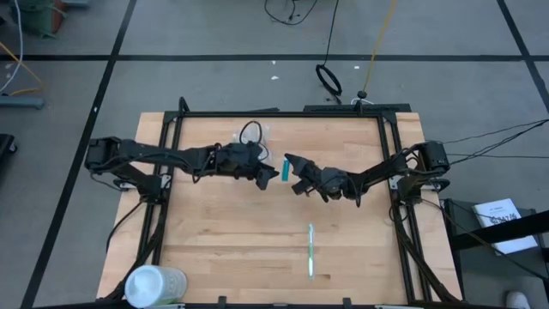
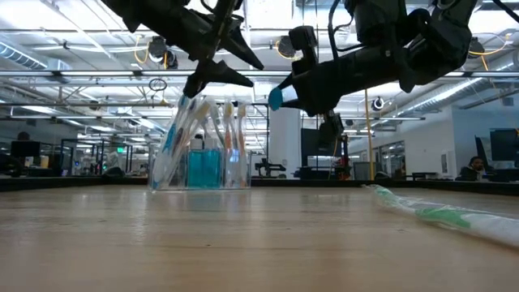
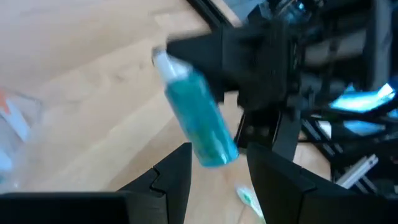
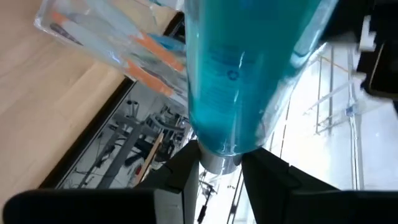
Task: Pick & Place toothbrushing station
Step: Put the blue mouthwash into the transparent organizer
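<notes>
A clear plastic cup [image 1: 254, 137] with several pastel toothbrushes stands on its base at the table's far middle; it also shows in the low view [image 2: 201, 154]. My right gripper [image 1: 290, 164] is shut on a small teal toothpaste tube [image 1: 284, 168], in the air just right of the cup. My left gripper [image 1: 272, 174] is open beside the tube. In the left wrist view its fingers [image 3: 177, 180] stand on either side of the tube's free end [image 3: 217, 152]; the low view shows a gap between them. One toothbrush [image 1: 310, 250] lies flat on the table, near and to the right. My right gripper pinches the tube's cap end [image 4: 219, 160] between its two fingers. The tube [image 4: 233, 74] runs crosswise to the fingers. It is lifted clear of the table, its flat free end [image 3: 217, 152] toward my left gripper.
A bigger white cylindrical container [image 1: 155, 285] lies at the near left corner. The black frame rails [image 1: 168, 172] run along the table's left, right and far sides. Bare wood [image 1: 232, 240] lies between the cup and the near edge.
</notes>
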`<state>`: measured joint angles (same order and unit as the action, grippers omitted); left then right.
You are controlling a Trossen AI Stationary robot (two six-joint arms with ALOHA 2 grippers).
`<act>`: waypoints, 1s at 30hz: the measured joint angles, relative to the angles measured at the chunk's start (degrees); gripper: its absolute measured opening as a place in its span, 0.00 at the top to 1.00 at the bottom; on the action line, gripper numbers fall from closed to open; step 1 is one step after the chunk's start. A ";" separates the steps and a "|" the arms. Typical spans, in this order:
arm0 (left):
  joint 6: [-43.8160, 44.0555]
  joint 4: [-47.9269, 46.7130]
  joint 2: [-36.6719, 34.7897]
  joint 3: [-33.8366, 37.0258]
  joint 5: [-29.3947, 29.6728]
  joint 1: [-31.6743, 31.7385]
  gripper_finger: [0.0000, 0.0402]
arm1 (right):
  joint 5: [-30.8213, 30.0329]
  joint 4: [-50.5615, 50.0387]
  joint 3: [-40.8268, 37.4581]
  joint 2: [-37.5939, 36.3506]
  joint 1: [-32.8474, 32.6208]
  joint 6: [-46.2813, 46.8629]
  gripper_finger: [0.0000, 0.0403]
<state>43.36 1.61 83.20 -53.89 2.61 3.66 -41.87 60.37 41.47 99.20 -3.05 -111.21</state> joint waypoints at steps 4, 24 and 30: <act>-0.81 0.48 0.30 0.00 -1.34 2.18 0.60 | -0.13 -0.93 -0.04 0.00 -0.02 -0.49 0.76; 5.22 13.15 11.12 0.00 -10.26 7.76 0.40 | 0.17 -1.52 -0.17 0.07 0.04 -6.71 0.76; 3.46 17.44 12.26 0.04 -9.64 7.81 0.39 | 0.03 -3.24 -0.11 -0.02 0.08 -6.65 0.76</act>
<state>46.82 19.05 95.46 -53.84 -7.03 11.47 -41.84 57.13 41.36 99.18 -2.97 -117.86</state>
